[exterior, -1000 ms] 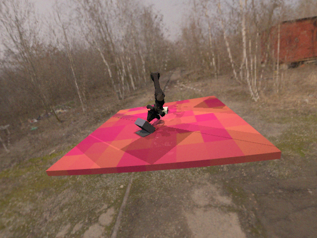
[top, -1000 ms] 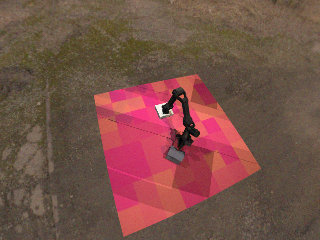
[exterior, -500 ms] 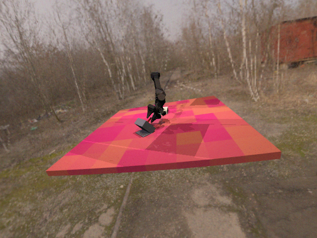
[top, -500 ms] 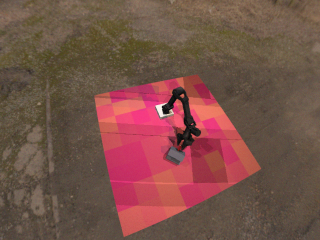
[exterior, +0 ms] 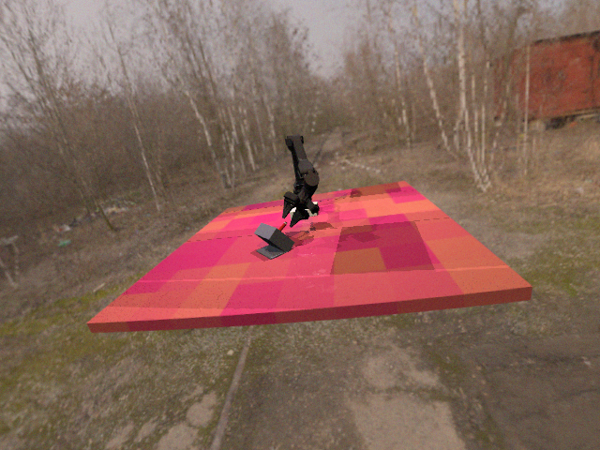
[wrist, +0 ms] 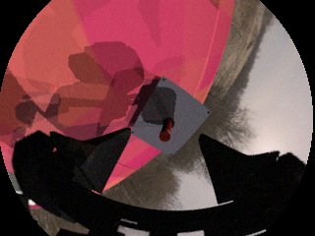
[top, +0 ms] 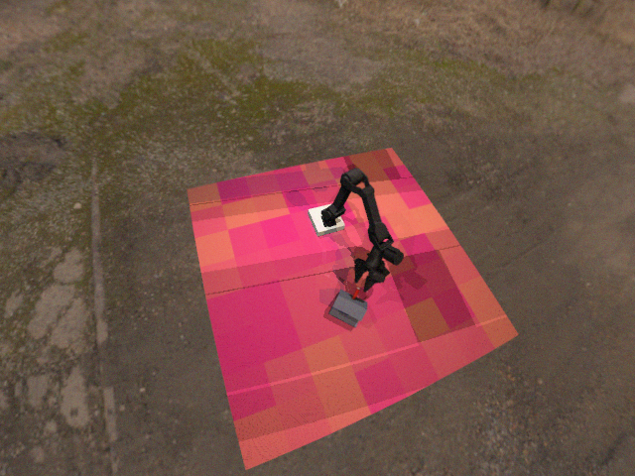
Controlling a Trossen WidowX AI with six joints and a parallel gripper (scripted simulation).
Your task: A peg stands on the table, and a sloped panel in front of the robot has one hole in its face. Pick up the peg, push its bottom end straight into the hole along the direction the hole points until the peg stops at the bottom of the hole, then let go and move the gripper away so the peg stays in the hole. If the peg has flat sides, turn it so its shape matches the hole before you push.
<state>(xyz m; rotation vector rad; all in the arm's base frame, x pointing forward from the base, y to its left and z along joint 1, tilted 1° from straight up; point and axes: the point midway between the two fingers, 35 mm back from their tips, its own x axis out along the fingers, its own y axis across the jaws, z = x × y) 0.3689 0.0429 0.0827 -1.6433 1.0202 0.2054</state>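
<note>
The red peg [top: 355, 294] [exterior: 282, 226] [wrist: 164, 136] sticks out of the face of the grey sloped panel [top: 349, 305] [exterior: 277, 238] [wrist: 191, 110], its bottom end in the hole. It stands about square to the face and leans toward the arm. How deep it sits is hidden, and so is the hole's rim. My gripper [top: 361, 285] [exterior: 288, 221] [wrist: 164, 134] is wide open and empty. Its black fingers are spread on either side of the peg's line, and in the wrist view neither finger touches the peg. In the top and exterior views the fingertips are near the peg's outer end.
The arm's white base plate [top: 316, 216] is at the back of the pink and orange patchwork table [top: 256, 327] [exterior: 193, 300]. The arm reaches from it over the table to the panel. Arm shadows fall on the table beside the panel. The table's edges drop to the ground.
</note>
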